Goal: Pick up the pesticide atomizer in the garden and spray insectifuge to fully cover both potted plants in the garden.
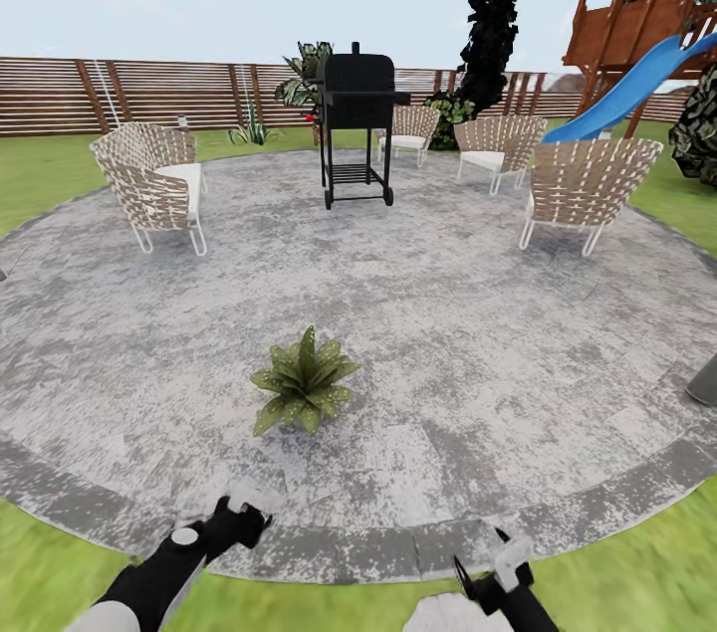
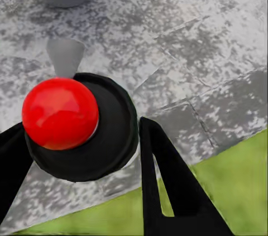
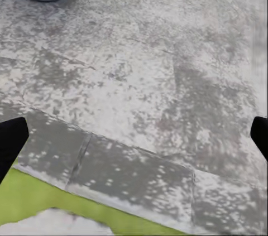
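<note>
In the head view, a wooden fence (image 1: 149,95) ran along the upper left, with a woven chair (image 1: 154,182) on the left part of the round grey patio (image 1: 448,333). At the lower left the left pincer (image 1: 237,518) reached over the patio's edge. In the left wrist view its black fingers (image 2: 164,183) sat on either side of the bottle (image 2: 84,127), seen end-on with its red tip (image 2: 60,113) toward the camera; the fingers were closed on the bottle's dark body, above the paving and a strip of grass (image 2: 234,186).

Near the lower middle of the head view one potted plant (image 1: 302,381), a low rosette of speckled green leaves, stood on the patio, ahead of the left pincer and apart from it. Farther back, at upper centre, stood a black grill (image 1: 357,124), with more woven chairs (image 1: 588,189) to its right. A blue slide (image 1: 627,90) and a wooden play tower (image 1: 652,0) filled the upper right.

At the lower right of the head view the right pincer (image 1: 493,562) hung above the patio's rim. In the right wrist view its finger tips (image 3: 11,141) showed at both side edges, spread wide with nothing between them.
</note>
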